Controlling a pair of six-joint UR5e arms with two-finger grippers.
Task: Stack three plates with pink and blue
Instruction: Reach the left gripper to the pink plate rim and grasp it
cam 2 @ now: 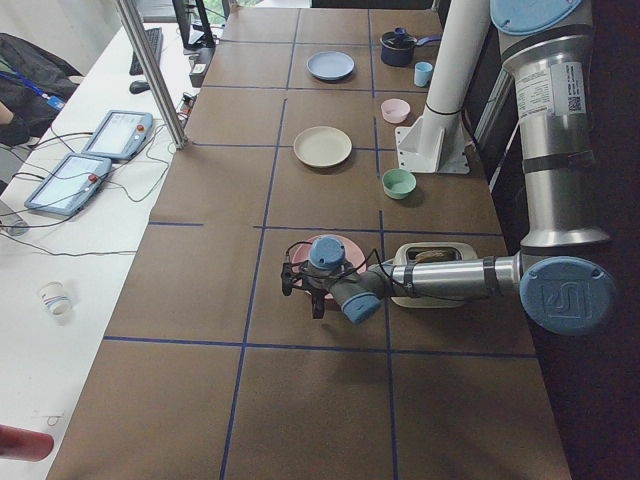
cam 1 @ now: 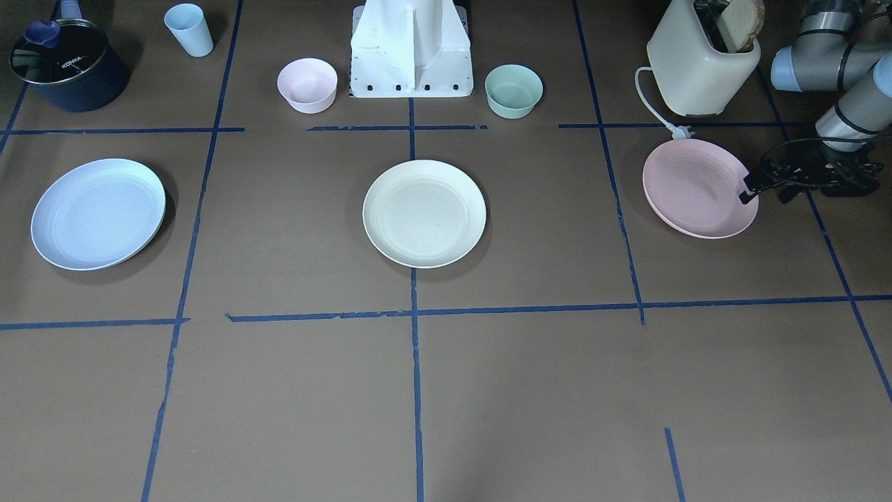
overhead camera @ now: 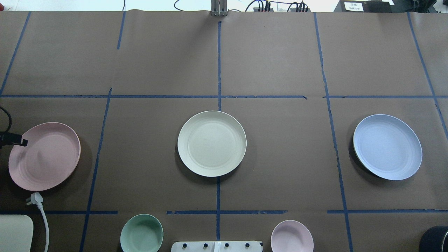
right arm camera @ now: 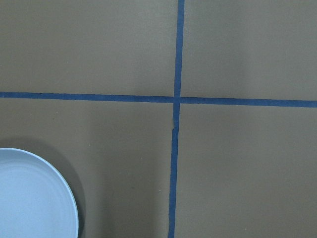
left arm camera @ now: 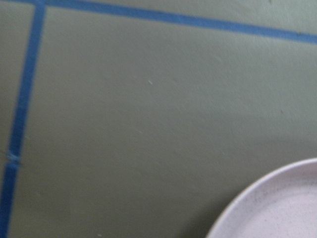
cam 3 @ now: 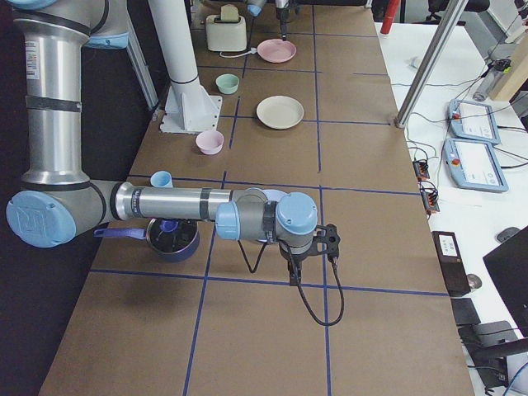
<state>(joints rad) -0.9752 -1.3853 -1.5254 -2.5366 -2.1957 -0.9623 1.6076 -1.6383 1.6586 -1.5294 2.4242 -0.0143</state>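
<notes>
The pale pink plate lies flat at the table's end on my left side; it also shows in the overhead view. My left gripper is low at its outer rim. One black finger reaches over the rim and the other stays outside it, so the jaws look open. The cream-white plate lies at the centre. The pale blue plate lies on my right side. My right gripper hangs above the table beside the blue plate; it is open.
A toaster with its white cord and plug stands behind the pink plate. A mint-green bowl and a small pink bowl flank the robot base. A dark pot and a light-blue cup stand near the blue plate.
</notes>
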